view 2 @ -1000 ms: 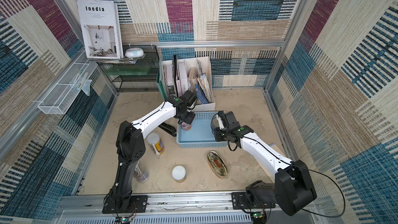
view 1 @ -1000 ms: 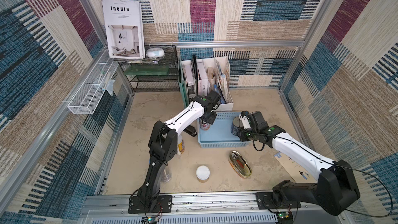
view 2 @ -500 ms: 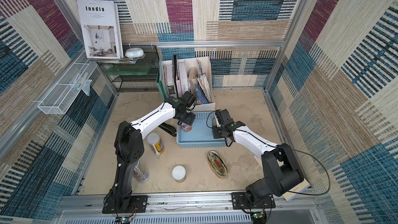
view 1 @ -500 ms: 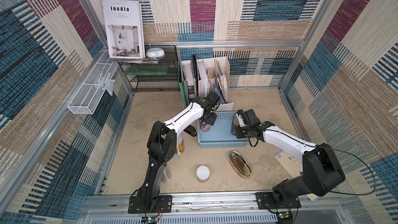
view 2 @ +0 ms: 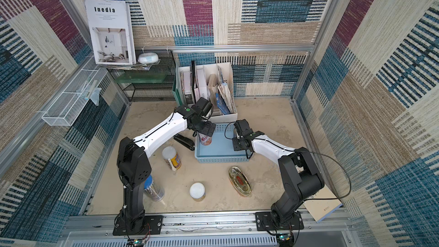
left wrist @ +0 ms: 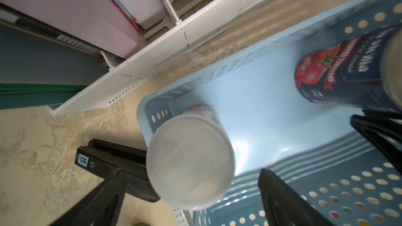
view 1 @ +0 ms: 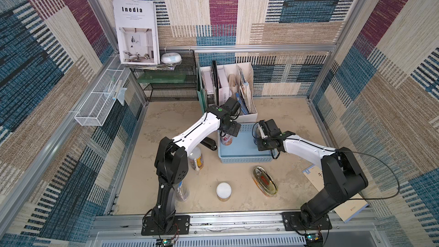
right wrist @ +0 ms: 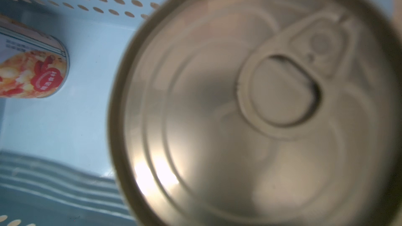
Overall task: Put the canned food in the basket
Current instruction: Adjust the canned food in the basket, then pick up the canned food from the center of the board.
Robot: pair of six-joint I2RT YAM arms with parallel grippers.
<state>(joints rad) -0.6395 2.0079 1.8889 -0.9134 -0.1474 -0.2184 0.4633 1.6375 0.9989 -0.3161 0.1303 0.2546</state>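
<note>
My left hand [left wrist: 192, 175] stands open around the white-lidded can [view 1: 226, 140], which is upright at the basket's [view 1: 244, 159] left end, so I judge it placed. My right hand [view 1: 261, 131] clamps the dark can [left wrist: 339, 72] at the basket's right end, probably for setting down. The flat tin [view 1: 264, 181] waits in front of the basket.

Overhead pair, wrist close-ups, shared basket [view 1: 244, 148]

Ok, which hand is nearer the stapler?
Left. The left hand is open above the tall can in the basket corner beside the stapler. The right hand holds the dark can at the basket's opposite side.
</note>
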